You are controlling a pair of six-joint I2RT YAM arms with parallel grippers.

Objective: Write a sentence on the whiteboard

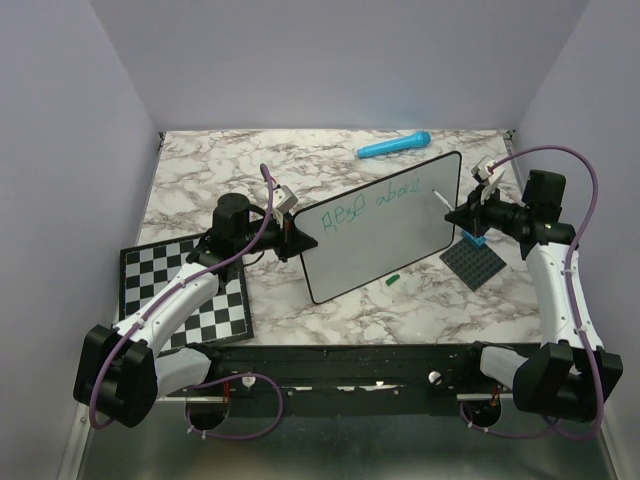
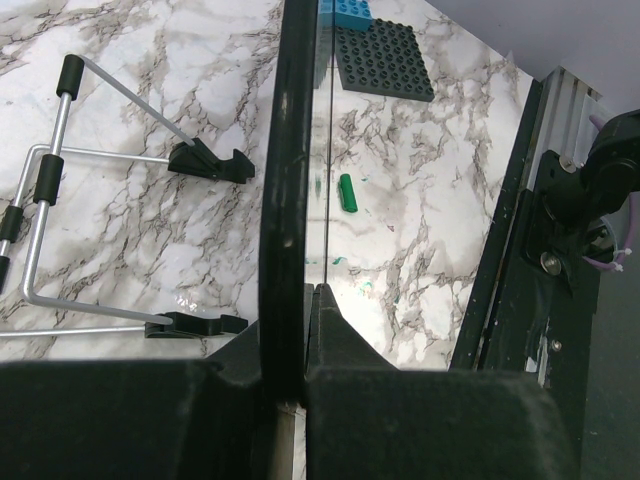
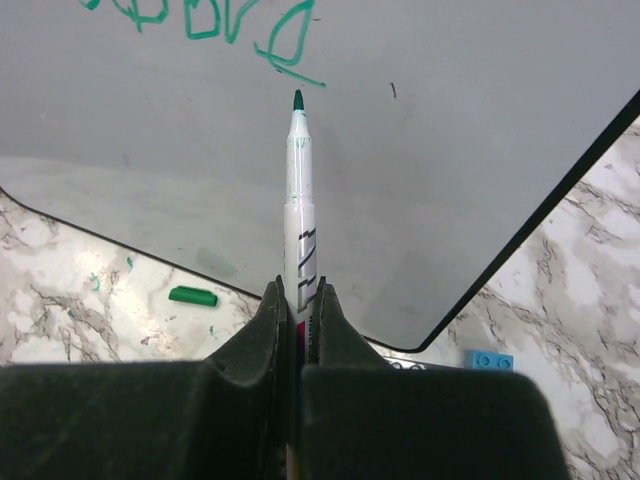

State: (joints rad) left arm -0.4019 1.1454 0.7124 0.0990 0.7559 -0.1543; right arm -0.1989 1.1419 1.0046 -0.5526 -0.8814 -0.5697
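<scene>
Between pale lilac walls (image 1: 330, 60), the whiteboard (image 1: 385, 225) stands at the middle of the marble bench (image 1: 200, 180), its edge pinched in the left pincer (image 1: 301, 240), the right pincer (image 3: 298, 292) clamped on a green marker (image 3: 298, 190) by the sentence (image 1: 365, 205).

Two grippers are counted, the left gripper (image 1: 300, 240) and the right gripper (image 3: 298, 300). One whiteboard (image 1: 385, 235) has its edge clamped between the left jaws and bears one sentence (image 1: 365, 207), a single green line. One marker (image 3: 298, 190) sits between the right jaws, with one green cap (image 3: 193, 296) just left of them. One grey studded plate (image 1: 477, 263), one blue brick (image 3: 488, 360), one blue tube (image 1: 394, 146), one checkerboard (image 1: 180, 290), one wire stand (image 2: 60, 200)
</scene>
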